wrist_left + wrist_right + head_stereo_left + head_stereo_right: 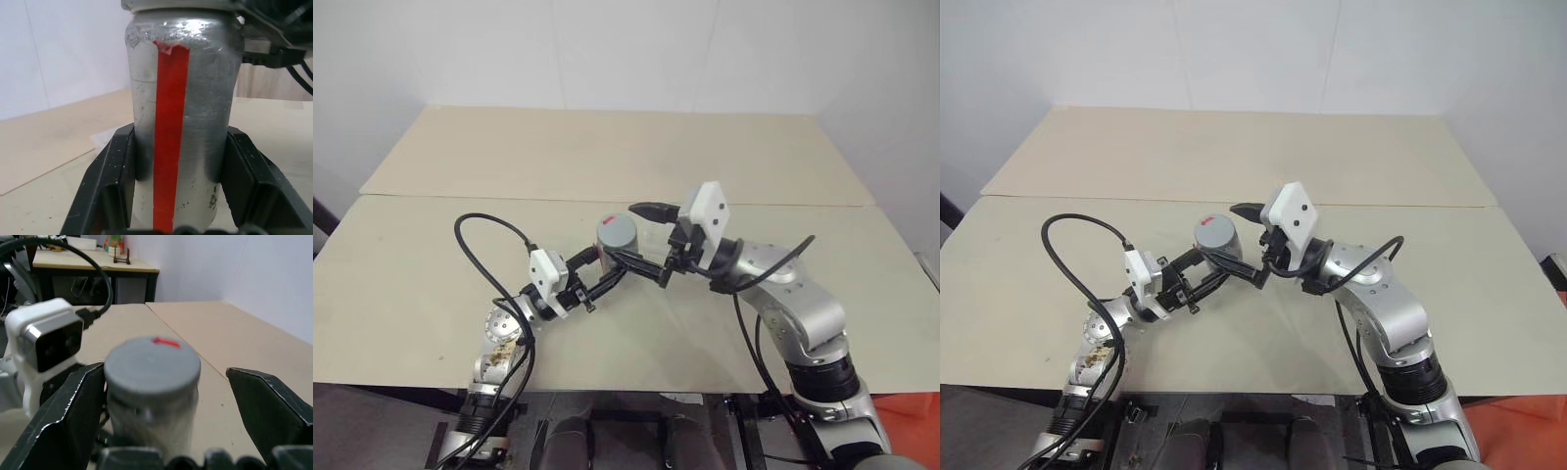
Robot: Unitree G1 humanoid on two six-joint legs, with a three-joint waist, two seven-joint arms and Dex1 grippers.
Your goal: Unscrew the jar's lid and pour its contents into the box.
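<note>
The small silvery-grey cylindrical jar [618, 235] with its flat grey lid [152, 364] on stands upright, raised over mid-table [431, 284], well inside every edge. The left gripper [607, 266] clamps the jar's body; the right gripper [166, 406] straddles the lid, spread wide.

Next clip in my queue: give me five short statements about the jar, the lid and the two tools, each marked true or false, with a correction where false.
1. The left tool is shut on the jar. True.
2. The lid lies on the table beside the jar. False: it sits on top of the jar.
3. The right tool is clamped on the lid. False: its fingers stand wide, one at each side of the lid, with a clear gap on one side.
4. The jar carries a red strip down its side. True.
5. The jar stands on the table. False: it is held up above the table by the left tool.
</note>
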